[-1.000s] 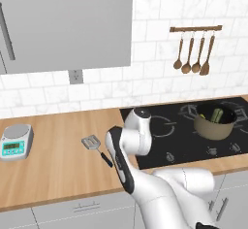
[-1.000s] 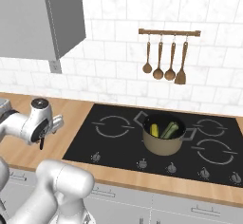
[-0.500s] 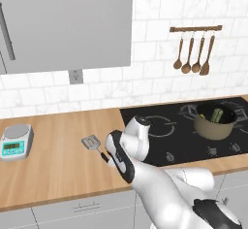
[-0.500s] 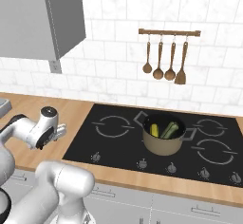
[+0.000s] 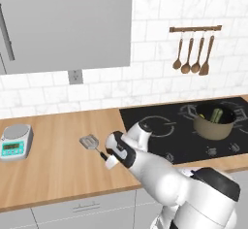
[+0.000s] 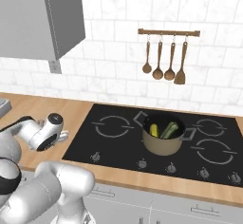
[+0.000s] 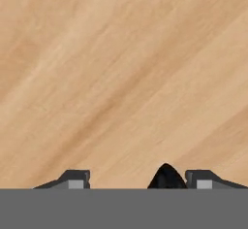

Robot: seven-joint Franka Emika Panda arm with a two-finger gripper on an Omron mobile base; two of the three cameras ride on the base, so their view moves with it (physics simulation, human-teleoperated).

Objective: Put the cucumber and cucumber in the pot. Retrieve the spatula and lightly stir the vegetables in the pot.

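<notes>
The arm reaches low and to the left over the wooden counter (image 5: 53,174), its hand hanging just above the near end of the spatula (image 5: 94,145). The spatula lies flat on the counter left of the black cooktop (image 5: 164,126), its slotted silver head toward the far left and its thin black handle running to the near right, under the hand. In the hand view the gripper (image 7: 138,179) looks straight down at the wood grain; its two fingertips (image 7: 77,178) stand spread apart, and a dark rounded tip, the end of the spatula's handle (image 7: 166,175), rises between them, closer to the right one. The fingertips do not close on it there, and whether either touches it I cannot tell. In the left base view the gripper (image 5: 109,161) sits at the handle's near end. The pot (image 6: 163,135) stands on the cooktop, between its burner rings, well to the right of the hand. Both cucumbers lie inside it, with a gap between them: the yellow-green cucumber (image 6: 154,129) to the left and the dark green cucumber (image 6: 169,130) to the right. On the tiled wall behind the cooktop, wooden utensils (image 5: 193,56) hang from a rail. A small kitchen scale (image 5: 15,141) sits at the far left of the counter.
</notes>
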